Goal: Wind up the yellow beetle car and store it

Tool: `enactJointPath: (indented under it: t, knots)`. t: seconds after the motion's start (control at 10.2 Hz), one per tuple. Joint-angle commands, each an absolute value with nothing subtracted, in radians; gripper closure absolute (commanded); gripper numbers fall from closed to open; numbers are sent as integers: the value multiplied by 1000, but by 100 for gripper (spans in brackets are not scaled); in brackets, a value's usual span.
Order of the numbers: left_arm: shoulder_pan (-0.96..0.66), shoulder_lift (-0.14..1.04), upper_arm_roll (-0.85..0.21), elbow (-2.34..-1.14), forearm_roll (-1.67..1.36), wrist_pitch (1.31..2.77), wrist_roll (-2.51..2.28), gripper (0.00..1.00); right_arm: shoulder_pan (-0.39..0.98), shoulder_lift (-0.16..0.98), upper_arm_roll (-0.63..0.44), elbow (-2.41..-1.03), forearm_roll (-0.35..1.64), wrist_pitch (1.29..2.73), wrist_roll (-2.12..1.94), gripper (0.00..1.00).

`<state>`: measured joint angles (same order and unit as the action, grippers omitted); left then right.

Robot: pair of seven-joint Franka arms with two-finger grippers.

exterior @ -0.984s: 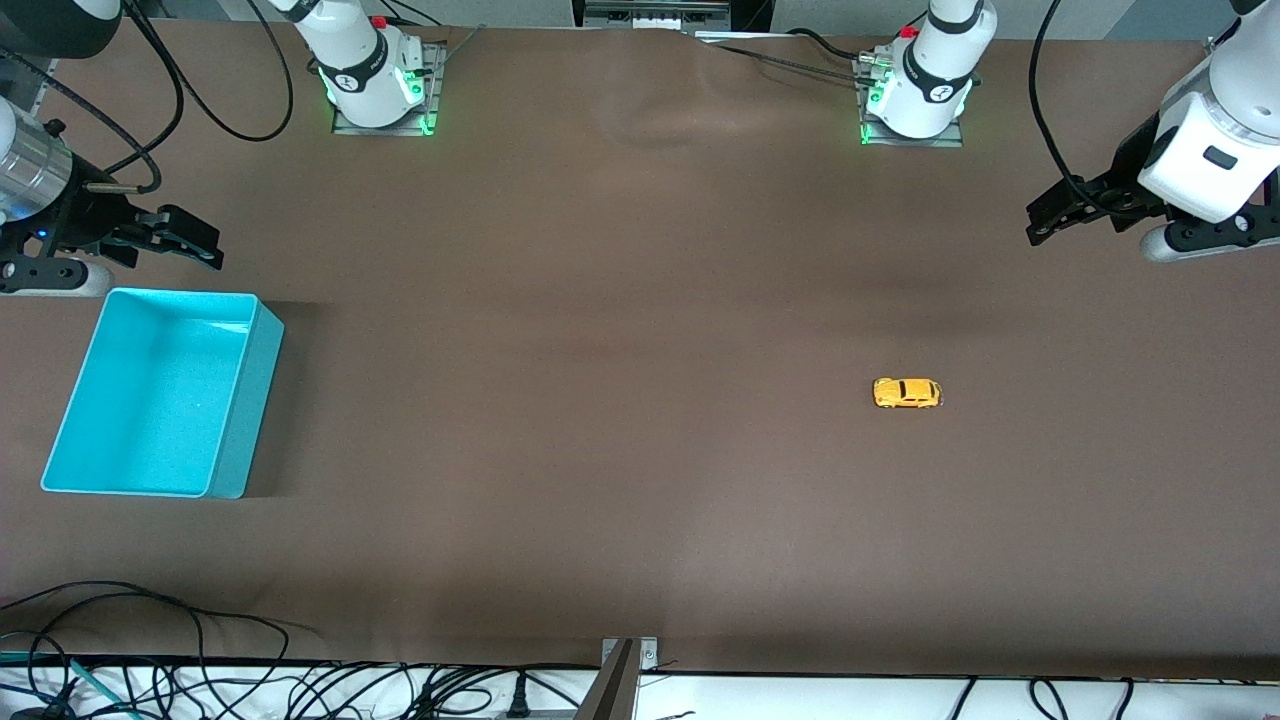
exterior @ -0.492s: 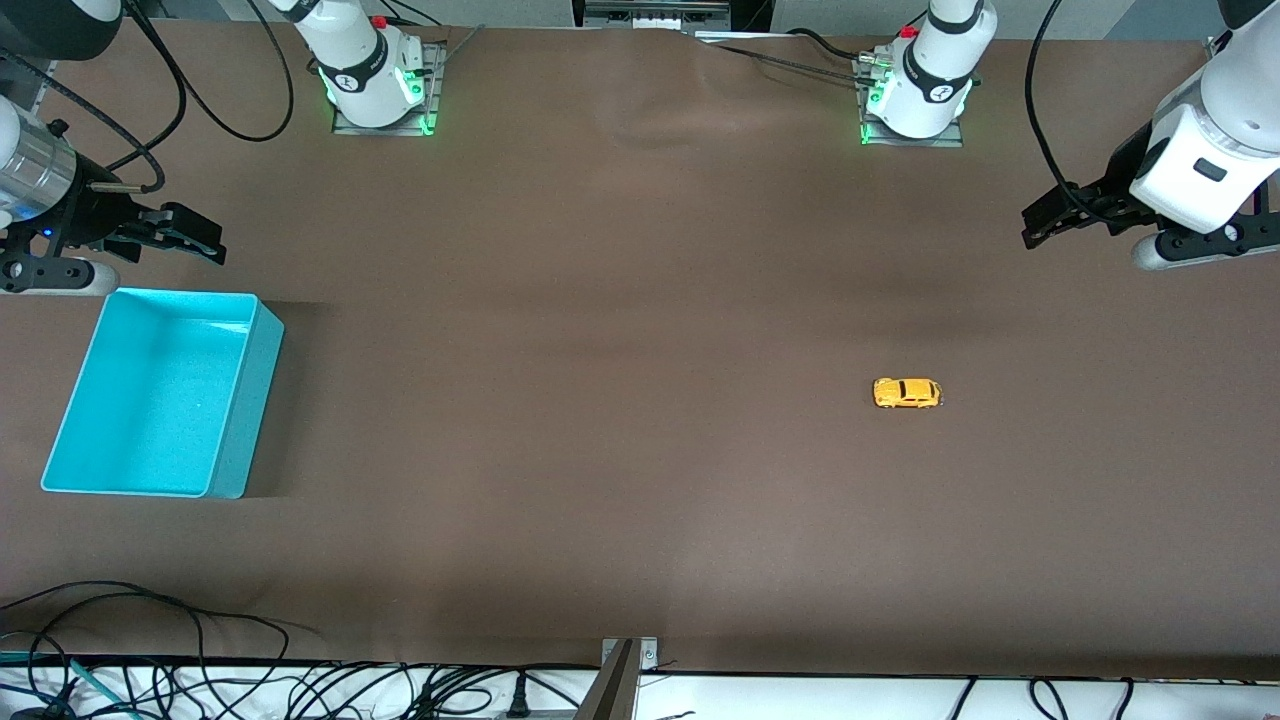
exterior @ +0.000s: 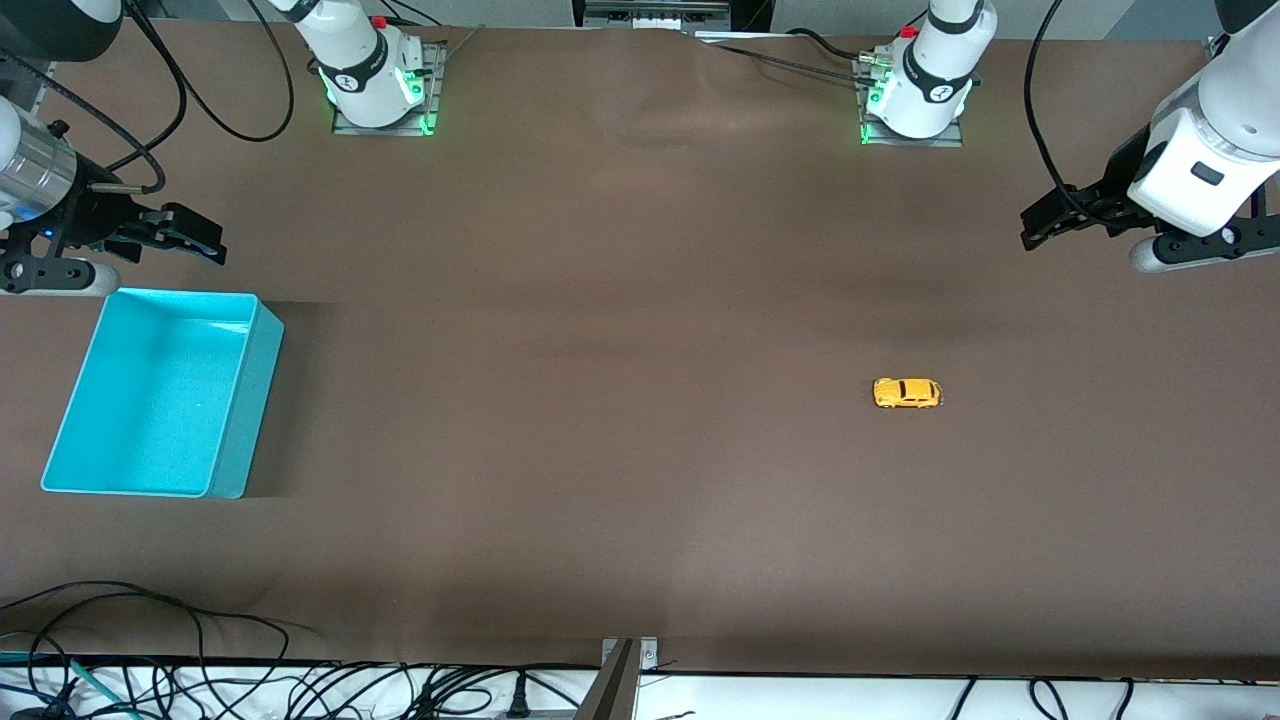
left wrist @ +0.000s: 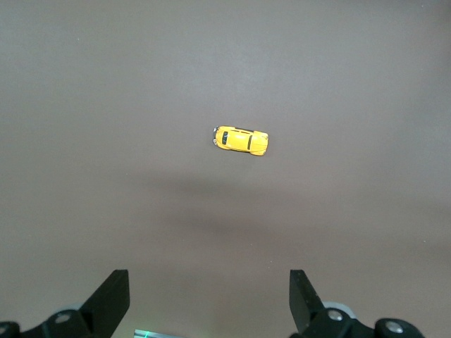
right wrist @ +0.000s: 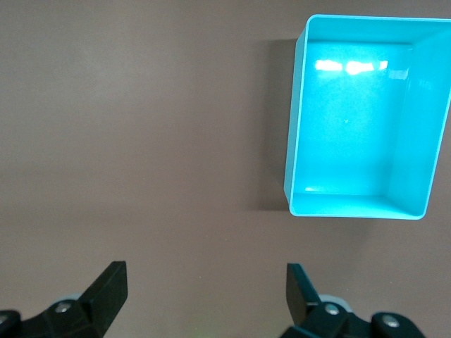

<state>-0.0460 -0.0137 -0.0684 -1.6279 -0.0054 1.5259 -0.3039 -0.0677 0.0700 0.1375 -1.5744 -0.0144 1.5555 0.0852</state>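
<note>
The yellow beetle car [exterior: 907, 393] stands alone on the brown table, toward the left arm's end; the left wrist view shows the yellow beetle car [left wrist: 240, 140] well ahead of the fingers. My left gripper [exterior: 1040, 222] hangs open and empty over the table by the left arm's end; in the left wrist view the left gripper [left wrist: 209, 299] has bare table between its jaws. My right gripper [exterior: 195, 238] is open and empty over the table beside the turquoise bin [exterior: 245, 400]. The right gripper [right wrist: 206, 294] shows wide apart over bare table.
The empty turquoise bin [right wrist: 299, 127] sits at the right arm's end of the table. Both arm bases [exterior: 372, 75] stand along the table edge farthest from the front camera. Cables [exterior: 150, 660] lie below the nearest table edge.
The left arm has hardly moved. The right gripper shifted a little. The car and bin have not moved.
</note>
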Motion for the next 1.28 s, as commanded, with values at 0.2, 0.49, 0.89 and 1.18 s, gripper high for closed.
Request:
enactJointPath:
  t: [0.2,0.49,0.89,1.18]
  knots:
    - [-44,3,-69,-1591,-11,1499,-288,0,-78,83,140,-1555,-6,1532,91,0]
    - [-43,3,-69,-1589,-11,1497,-288,0,-80,83,140,-1555,-6,1534,91,0]
    - [-43,3,-69,-1589,-11,1499,-288,0,-84,83,135,-1551,-6,1546,58,0]
    - [-43,3,-69,-1589,-11,1499,-288,0,-84,83,133,-1551,-6,1548,55,0]
